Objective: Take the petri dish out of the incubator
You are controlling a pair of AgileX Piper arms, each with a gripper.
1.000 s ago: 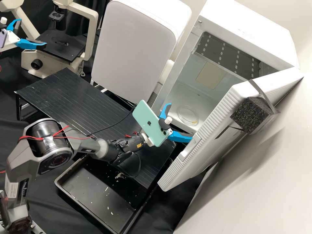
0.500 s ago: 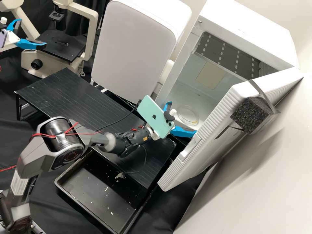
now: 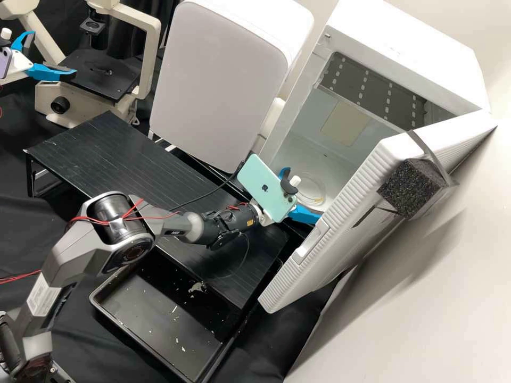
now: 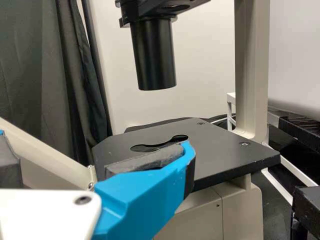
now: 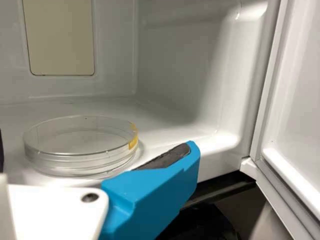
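My right gripper [image 3: 304, 193] stands open at the mouth of the white incubator [image 3: 410, 58], in front of the clear petri dish [image 3: 314, 187]. The right wrist view shows the round lidded dish [image 5: 82, 160] flat on the incubator floor, a yellow mark on its rim. There my right gripper [image 5: 97, 156] has one blue finger beside the dish's near edge and a sliver of the other at the frame edge, holding nothing. My left gripper [image 3: 54, 52], open and empty, is by the microscope at the upper left; the left wrist view has the gripper [image 4: 97, 150] before the microscope stage.
The incubator door [image 3: 319, 250] stands open beside the right gripper, bearing a black foam block [image 3: 410, 187]. A black slatted stand [image 3: 106, 154] and a black tray [image 3: 154, 319] lie under and near the right arm. A white appliance [image 3: 218, 80] stands behind; the microscope stage [image 4: 225, 155] is black.
The right arm has moved toward the incubator, its gripper closer to the petri dish, and its fingers stay apart. The left gripper has kept still.
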